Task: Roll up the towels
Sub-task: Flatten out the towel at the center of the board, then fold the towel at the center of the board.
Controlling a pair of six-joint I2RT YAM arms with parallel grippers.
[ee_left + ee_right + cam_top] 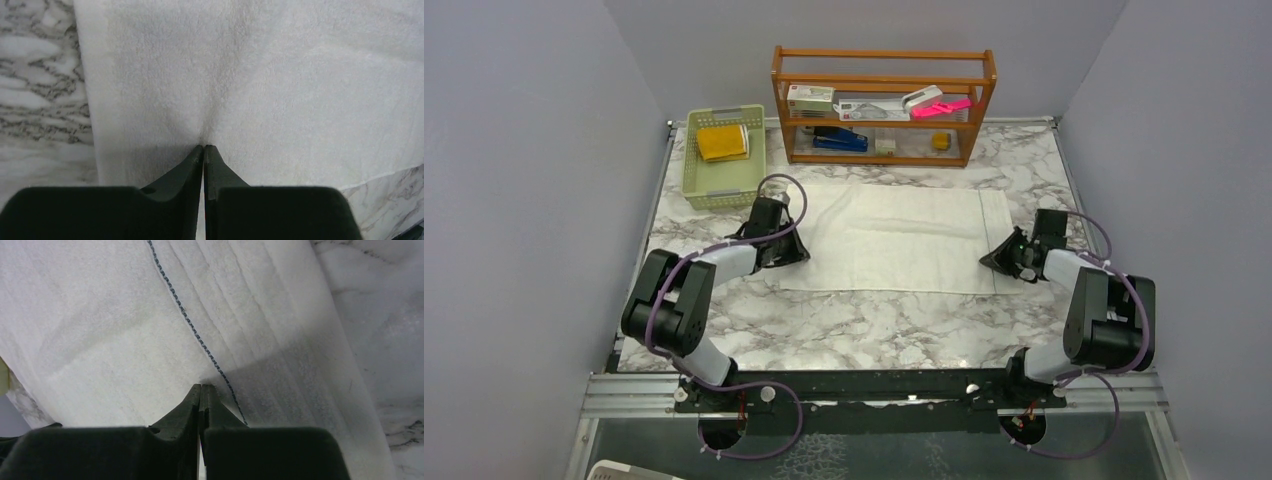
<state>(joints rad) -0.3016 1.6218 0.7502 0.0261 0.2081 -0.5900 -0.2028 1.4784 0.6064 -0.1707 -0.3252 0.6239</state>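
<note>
The white marble table [844,320] with grey veins was the biggest thing, and only the top camera showed all of it. The large cream-white towel [894,235] lay flat on it, spread wide between the two arms. At the back stood a brown wooden shelf rack [884,60] with small things on it. A green plastic basket [714,190] sat just left of the rack. A small mustard-yellow towel [722,142] lay inside the basket. Neither wrist camera showed the rack or that yellow towel.

From the top, the black left gripper [796,252] sat at the towel's left end. The black right gripper [989,260] sat at its right end. Their fingers were too small to read there.

The left wrist camera showed the left gripper [203,147] pressed tight together. It pinched the fluffy cloth [260,75], which puckered into a crease at the tips.

The right wrist camera showed the right gripper [201,386] squeezed together too. A little bump of cloth [100,315] was nipped at its tips. This view showed a dark blue stitched line [190,322] running across the towel beside flat woven stripes.
</note>
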